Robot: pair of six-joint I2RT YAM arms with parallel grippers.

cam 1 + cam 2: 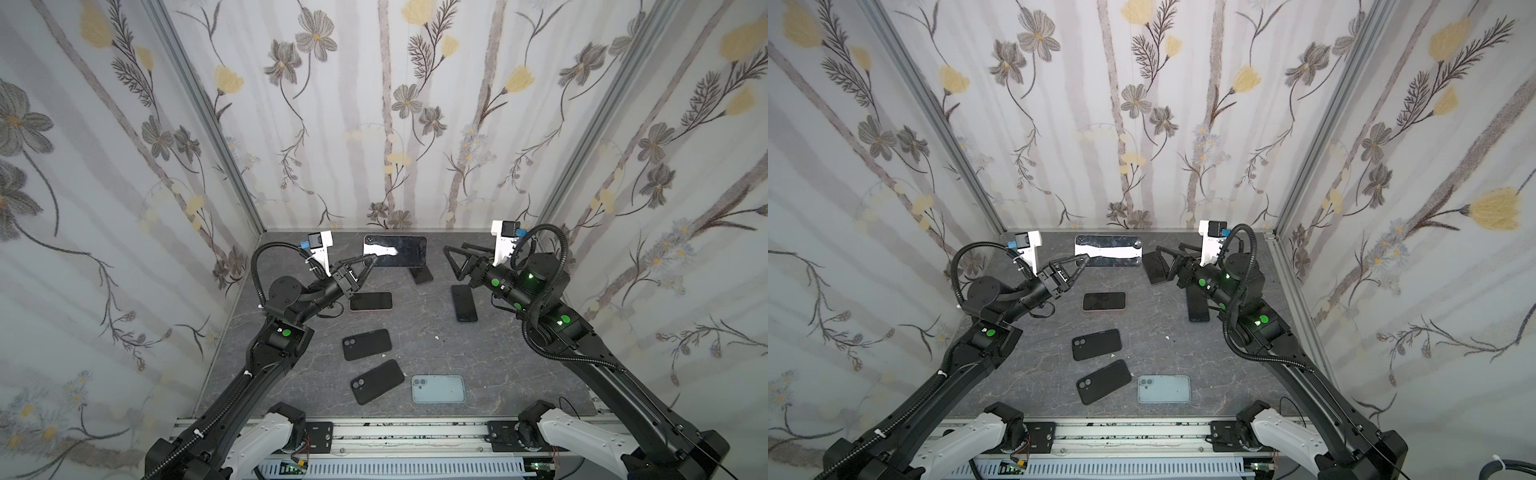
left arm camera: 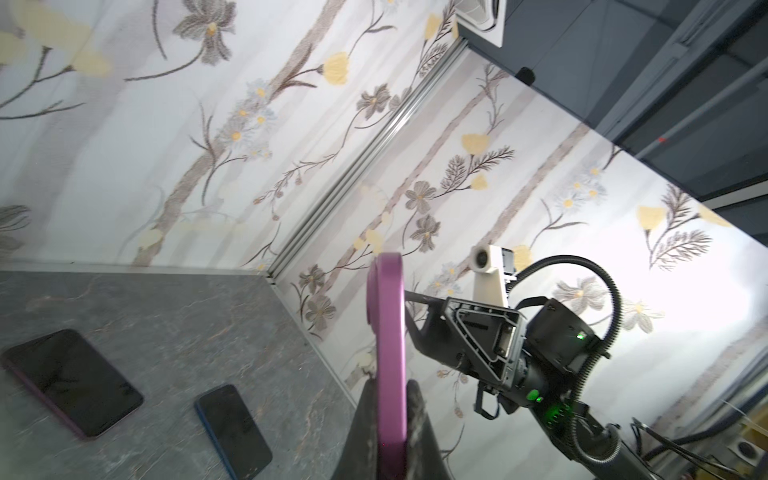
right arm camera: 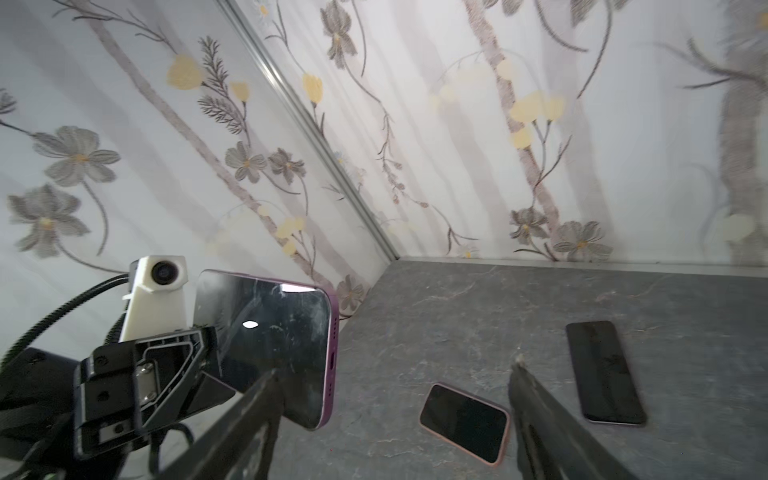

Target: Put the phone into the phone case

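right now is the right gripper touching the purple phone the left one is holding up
Apart. In a top view, a strip of bare table shows between the right gripper and the near end of the purple phone.

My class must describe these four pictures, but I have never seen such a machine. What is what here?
Two robot arms stand at a grey table. Two pictures look down from overhead; two come from cameras on the arms' wrists. The left gripper has its fingers shut on a purple phone, held above the table. The right gripper is open near it, empty. On the table lie a pink-edged phone, a blue-edged phone and a third phone, screens up, two black phone cases, and a pale blue item with camera holes: phone or case, I cannot tell.
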